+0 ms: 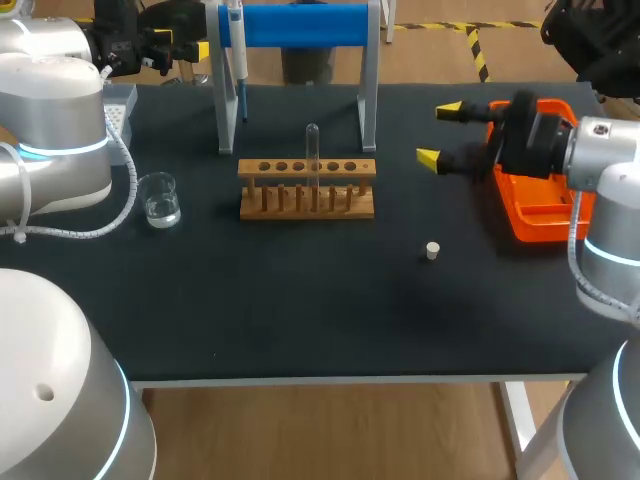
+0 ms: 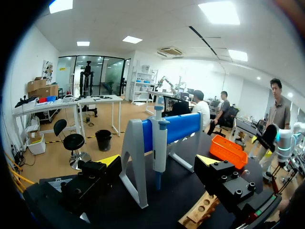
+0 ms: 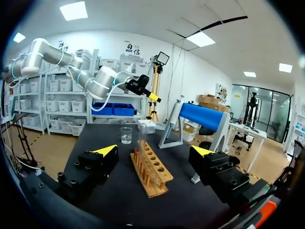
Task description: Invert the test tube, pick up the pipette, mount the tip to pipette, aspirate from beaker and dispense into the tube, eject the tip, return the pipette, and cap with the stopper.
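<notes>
1. The test tube stands upright in the wooden rack near the middle of the surface. Its upper end looks rounded, so I judge it to be mouth-down and the inverting step not yet done.
2. The right end effector hangs to the right of the rack with its fingers wide apart, holding nothing. In its wrist view the rack and tube lie ahead of it, in line with the gap between the fingers.
3. To do the step well, come in level with the tube's upper part and centre the glass between the fingers, then close gently. Lift straight up until the tube clears the rack, turn it over, and lower it into a hole without scraping the wood.
4. The glass is likely slick and thin. A skewed grip could let it slip, and a sideways pull could tip the rack.
5. The left end effector sits at the far left of the surface with its fingers apart and empty. It faces the pipette, which hangs on the blue stand just ahead, so it looks well placed for the pick-up.
6. Also on the dark surface are a beaker of clear liquid left of the rack and a small white stopper in front of it and to the right, apart from it. An orange tray lies at the right edge under the right arm, and a pale tip box at the far left.
</notes>
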Action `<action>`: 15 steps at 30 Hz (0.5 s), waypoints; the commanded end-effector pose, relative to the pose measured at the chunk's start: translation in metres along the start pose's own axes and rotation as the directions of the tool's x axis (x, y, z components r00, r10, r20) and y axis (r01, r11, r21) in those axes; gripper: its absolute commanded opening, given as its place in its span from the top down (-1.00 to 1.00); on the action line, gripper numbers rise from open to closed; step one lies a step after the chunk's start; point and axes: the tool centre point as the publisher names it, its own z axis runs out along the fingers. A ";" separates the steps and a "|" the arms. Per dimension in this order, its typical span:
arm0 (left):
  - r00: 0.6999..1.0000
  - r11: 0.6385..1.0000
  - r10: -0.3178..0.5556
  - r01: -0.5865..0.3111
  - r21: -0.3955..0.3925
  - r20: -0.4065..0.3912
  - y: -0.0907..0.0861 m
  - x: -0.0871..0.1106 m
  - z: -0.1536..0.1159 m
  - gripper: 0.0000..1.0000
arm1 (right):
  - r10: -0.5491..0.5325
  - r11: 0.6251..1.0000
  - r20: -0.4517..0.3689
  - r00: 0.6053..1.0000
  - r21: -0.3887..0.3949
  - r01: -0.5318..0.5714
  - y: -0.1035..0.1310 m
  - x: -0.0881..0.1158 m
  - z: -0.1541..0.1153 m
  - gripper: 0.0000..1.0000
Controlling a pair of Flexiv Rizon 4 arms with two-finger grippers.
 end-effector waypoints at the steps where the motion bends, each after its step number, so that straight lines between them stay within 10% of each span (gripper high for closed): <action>1: 1.000 1.000 0.000 0.000 0.000 0.000 0.000 0.000 0.000 -1.00 | -0.021 1.000 0.003 1.000 0.007 0.020 -0.002 0.002 -0.002 -1.00; 15: 1.000 1.000 0.000 0.000 0.000 0.000 0.000 0.000 0.000 -1.00 | -0.021 1.000 0.003 1.000 0.007 0.020 -0.002 0.002 -0.002 -1.00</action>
